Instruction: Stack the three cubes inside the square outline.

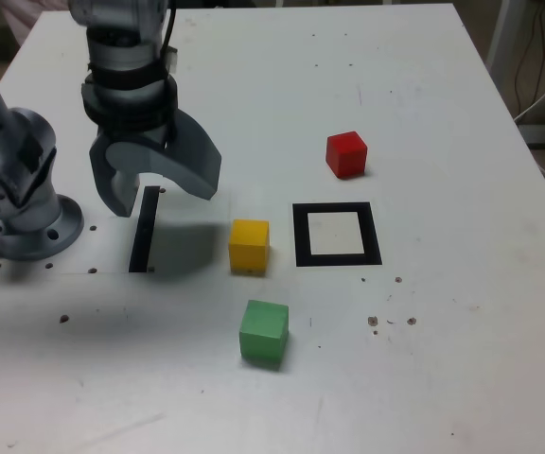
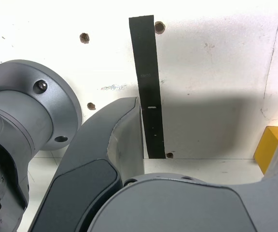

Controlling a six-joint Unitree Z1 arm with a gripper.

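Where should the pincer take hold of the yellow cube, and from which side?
From above, across two opposite side faces of the yellow cube. It sits flat and clear of the green cube and square outline, so the open pincer fits around it.

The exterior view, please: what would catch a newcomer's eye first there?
Three bright cubes stand apart on the white table: the red cube farthest back, the yellow cube just to the exterior view's left of the black square outline, the green cube nearest the camera. On the exterior view's left, the grey end effector hangs open and empty over a black strip.
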